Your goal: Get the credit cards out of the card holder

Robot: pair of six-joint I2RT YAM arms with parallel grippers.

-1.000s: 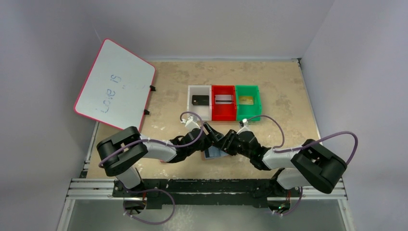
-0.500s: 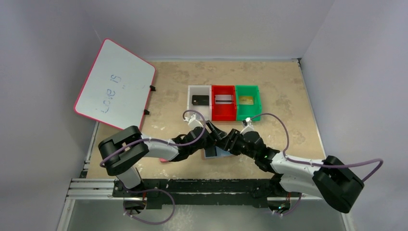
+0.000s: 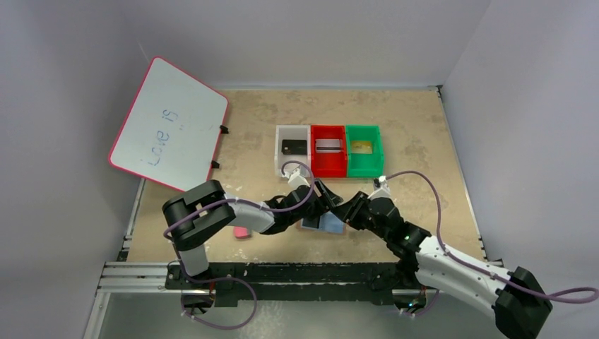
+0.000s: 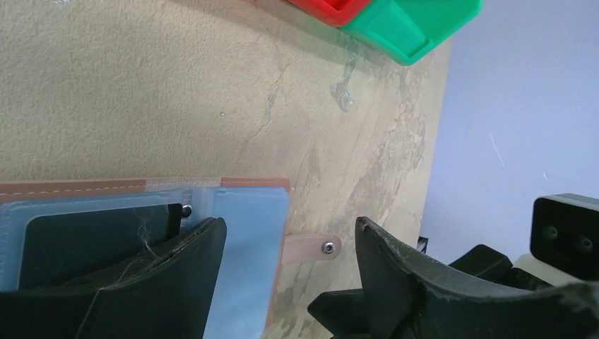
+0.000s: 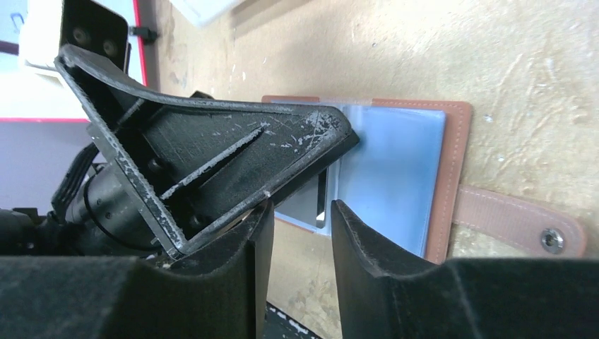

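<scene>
**Top view:** the card holder [image 3: 323,225] lies open on the table [image 3: 410,127], near the middle, between the left gripper [image 3: 321,200] and the right gripper [image 3: 350,210]. Three credit cards [image 3: 293,146] already sit in the bins [image 3: 328,171] just beyond. Compared with a second earlier, the right arm stretches lower and farther right, the left arm reaches farther right, and more of the blue sleeves shows. **Left wrist view:** the jaws are spread wide, and one finger [image 4: 141,282] rests on the sleeve over a black card [image 4: 85,240] that is not yet out. **Right wrist view:** the jaws stand narrowly apart, pinching nothing, lined up on a thin card edge [image 5: 312,206] of unclear colour. The step in hand appears to be extracting a remaining card. The next move calls for closing on that edge and drawing it clear while the left finger pins the holder.
</scene>
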